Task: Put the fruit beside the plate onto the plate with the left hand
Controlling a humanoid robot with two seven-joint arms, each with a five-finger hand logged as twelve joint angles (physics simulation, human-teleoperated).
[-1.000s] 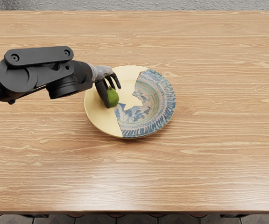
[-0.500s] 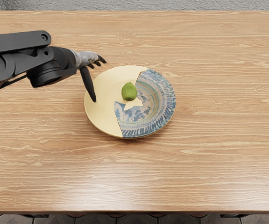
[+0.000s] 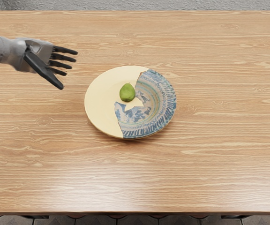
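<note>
Wooden table (image 3: 210,154), small green pear-shaped fruit (image 3: 127,92) on cream-and-blue plate (image 3: 102,101), left hand (image 3: 43,58) fingers spread, empty

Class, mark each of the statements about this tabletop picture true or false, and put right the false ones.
1. The green fruit lies on the plate. True.
2. The left hand grips the green fruit. False: its fingers are spread, it holds nothing, and it is off to the plate's left.
3. The plate is part plain yellow, part blue-patterned. True.
4. The right arm reaches over the table. False: no right arm shows.
</note>
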